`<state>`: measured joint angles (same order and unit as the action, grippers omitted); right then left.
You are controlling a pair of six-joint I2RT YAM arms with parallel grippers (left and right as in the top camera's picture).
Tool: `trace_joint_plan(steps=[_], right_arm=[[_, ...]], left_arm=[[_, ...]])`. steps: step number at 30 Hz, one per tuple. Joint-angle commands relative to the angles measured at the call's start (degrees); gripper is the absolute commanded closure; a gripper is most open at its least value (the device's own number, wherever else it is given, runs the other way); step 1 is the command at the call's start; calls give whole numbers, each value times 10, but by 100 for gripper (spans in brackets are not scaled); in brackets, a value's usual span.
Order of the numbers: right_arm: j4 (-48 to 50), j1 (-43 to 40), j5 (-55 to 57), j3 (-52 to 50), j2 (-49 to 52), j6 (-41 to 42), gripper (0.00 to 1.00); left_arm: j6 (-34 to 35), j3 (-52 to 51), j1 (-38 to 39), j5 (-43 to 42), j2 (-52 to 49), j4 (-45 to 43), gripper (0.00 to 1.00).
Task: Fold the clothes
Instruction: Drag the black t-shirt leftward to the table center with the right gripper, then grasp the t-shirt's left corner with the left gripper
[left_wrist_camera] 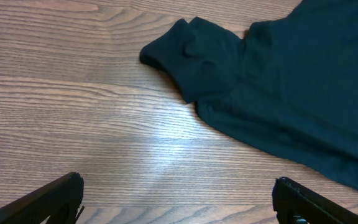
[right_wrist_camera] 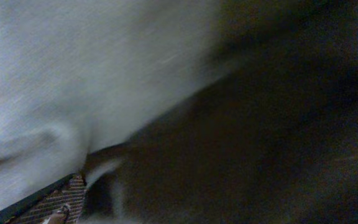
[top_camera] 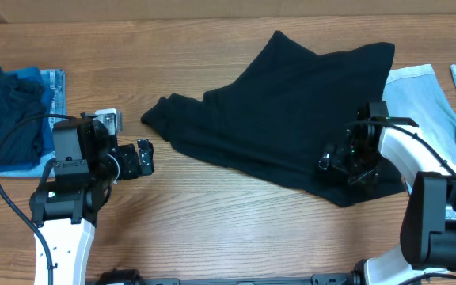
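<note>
**Left arm.** The left arm (top_camera: 62, 206) stands at the near left of the surface (top_camera: 212, 229). Its wrist is turned so that the left tool (top_camera: 146, 157) points right, high over bare wood. In the left wrist view its fingers (left_wrist_camera: 48, 198) are spread wide apart with nothing between them. The tool is near the end of the sleeve (top_camera: 165, 115) but does not touch it.

**Right arm.** The right arm (top_camera: 418, 166) comes in from the near right and bends over and down toward the left. The right tool (top_camera: 340, 165) is set down at the near right edge of the black garment (top_camera: 291, 103). The right wrist view is blurred. Dark cloth fills most of it and pale cloth crosses the upper left. The fingers are apart, not clamped on the cloth.

**Black garment.** It lies from the centre to the right of the surface. It is spread open, unfolded and skewed, with a peak at the far edge. The sleeve reaches out to the left, and its end is bunched into soft folds. The right side of the garment lies against the pale denim (top_camera: 418, 95), which lies at the right.

**Other items.** A dark blue garment (top_camera: 6, 119) lies at the far left.
</note>
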<state>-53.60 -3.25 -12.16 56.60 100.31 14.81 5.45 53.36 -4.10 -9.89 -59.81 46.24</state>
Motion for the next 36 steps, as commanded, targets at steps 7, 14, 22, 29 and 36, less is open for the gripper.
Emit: trace_joint_plan(steps=[7, 14, 22, 29, 36], right_arm=[[74, 201, -276, -19, 7, 39, 0], [313, 316, -352, -18, 7, 156, 0], [365, 372, -335, -18, 7, 180, 5], [137, 312, -187, -18, 7, 165, 12], [50, 228, -28, -18, 7, 162, 7]], left_arm=[[-1, 15, 4, -7, -2, -2, 0], [-1, 15, 4, -7, -2, -3, 0], [-1, 15, 4, -7, -2, -4, 0], [-1, 15, 4, -7, -2, -6, 0], [-1, 15, 4, -7, -2, 1, 0]])
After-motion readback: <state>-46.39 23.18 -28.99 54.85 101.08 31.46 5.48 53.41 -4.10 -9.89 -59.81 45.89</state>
